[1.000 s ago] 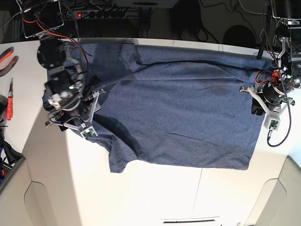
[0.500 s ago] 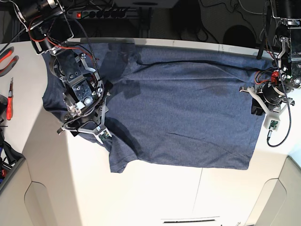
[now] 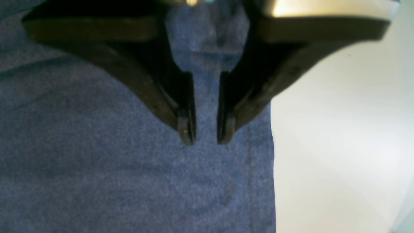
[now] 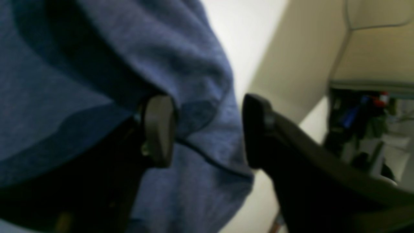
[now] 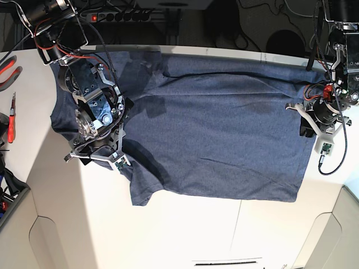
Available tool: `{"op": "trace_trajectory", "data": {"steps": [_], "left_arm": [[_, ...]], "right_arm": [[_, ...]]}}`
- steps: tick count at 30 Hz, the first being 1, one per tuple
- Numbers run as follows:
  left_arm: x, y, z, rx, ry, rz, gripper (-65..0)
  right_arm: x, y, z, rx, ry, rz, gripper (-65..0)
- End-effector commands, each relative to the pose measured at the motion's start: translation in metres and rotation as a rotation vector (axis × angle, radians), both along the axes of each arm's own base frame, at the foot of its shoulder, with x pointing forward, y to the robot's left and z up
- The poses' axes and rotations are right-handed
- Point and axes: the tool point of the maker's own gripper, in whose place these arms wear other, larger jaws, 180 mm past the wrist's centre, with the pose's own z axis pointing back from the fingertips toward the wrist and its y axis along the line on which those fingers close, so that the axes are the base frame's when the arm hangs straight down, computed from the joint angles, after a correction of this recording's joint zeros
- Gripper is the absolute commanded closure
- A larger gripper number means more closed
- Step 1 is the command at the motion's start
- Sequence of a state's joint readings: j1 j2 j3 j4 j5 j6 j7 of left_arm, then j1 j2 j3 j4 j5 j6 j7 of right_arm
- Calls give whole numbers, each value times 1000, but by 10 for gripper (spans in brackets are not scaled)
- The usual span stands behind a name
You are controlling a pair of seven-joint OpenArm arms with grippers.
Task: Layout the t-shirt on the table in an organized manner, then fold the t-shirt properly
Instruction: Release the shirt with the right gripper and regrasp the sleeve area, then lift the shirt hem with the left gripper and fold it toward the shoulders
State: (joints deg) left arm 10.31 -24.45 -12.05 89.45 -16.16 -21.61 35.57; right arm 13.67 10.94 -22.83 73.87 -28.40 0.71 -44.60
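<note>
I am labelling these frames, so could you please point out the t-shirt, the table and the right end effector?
t-shirt (image 5: 224,134): base view, middle of the spread body.
table (image 5: 185,230): base view, bare white top below the shirt.
right end effector (image 4: 207,129): right wrist view, gap between its fingertips, over the fabric.

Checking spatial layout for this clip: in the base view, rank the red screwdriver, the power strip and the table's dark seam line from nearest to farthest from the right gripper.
From the right gripper:
1. Red screwdriver, off to the image's left.
2. Power strip, beyond the table's far edge.
3. Seam line, near side, image right.
</note>
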Motion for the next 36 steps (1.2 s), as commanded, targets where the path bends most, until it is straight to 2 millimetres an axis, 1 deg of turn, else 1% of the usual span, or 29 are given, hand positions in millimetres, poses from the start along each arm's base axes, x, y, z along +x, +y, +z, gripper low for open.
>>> {"op": "trace_trajectory", "data": {"steps": [1, 2, 3, 4, 7, 9, 12, 14, 15, 18, 20, 22, 24, 27, 31, 34, 36], "left_arm": [[10, 6, 14, 13, -49, 3, -151], [10, 6, 14, 12, -49, 2, -151], [10, 6, 14, 12, -49, 3, -151], [10, 6, 14, 13, -49, 3, -151], [10, 6, 14, 12, -49, 3, -151], [10, 9, 15, 16, -52, 22, -151], [12, 12, 16, 21, -62, 45, -151], [16, 13, 20, 29, -84, 41, -151], [20, 16, 25, 42, -101, 53, -151], [42, 36, 45, 87, -166, 159, -151], [59, 43, 59, 107, -203, 175, -151], [78, 49, 68, 91, -225, 200, -151], [96, 54, 70, 37, -231, 235, -151], [120, 59, 60, -58, -201, 258, -151], [155, 68, 52, -187, -184, 318, -158], [178, 82, 58, -243, -186, 382, -227], [190, 92, 65, -275, -187, 420, -229]], "right_arm": [[15, -3, 18, -13, -66, -4, -241], [15, -4, 18, -19, -68, -3, -167], [16, -5, 19, -26, -70, -2, -74], [16, -5, 19, -27, -71, -1, 0], [17, -5, 20, -26, -74, -1, 0], [23, -5, 26, -27, -88, -2, 0], [37, -5, 40, -25, -126, -2, 0], [49, -10, 52, -23, -167, -28, 0], [55, -13, 58, -22, -184, -43, 0], [69, -23, 66, -27, -198, -71, 0], [74, -32, 64, -24, -184, -99, 0], [75, -43, 58, -30, -162, -130, 0], [73, -53, 50, -38, -135, -156, 0], [64, -64, 36, -45, -91, -189, 0], [56, -70, 22, -43, -49, -210, 0], [55, -68, 18, -21, -40, -214, 0], [54, -67, 17, -12, -37, -216, 0]]}}
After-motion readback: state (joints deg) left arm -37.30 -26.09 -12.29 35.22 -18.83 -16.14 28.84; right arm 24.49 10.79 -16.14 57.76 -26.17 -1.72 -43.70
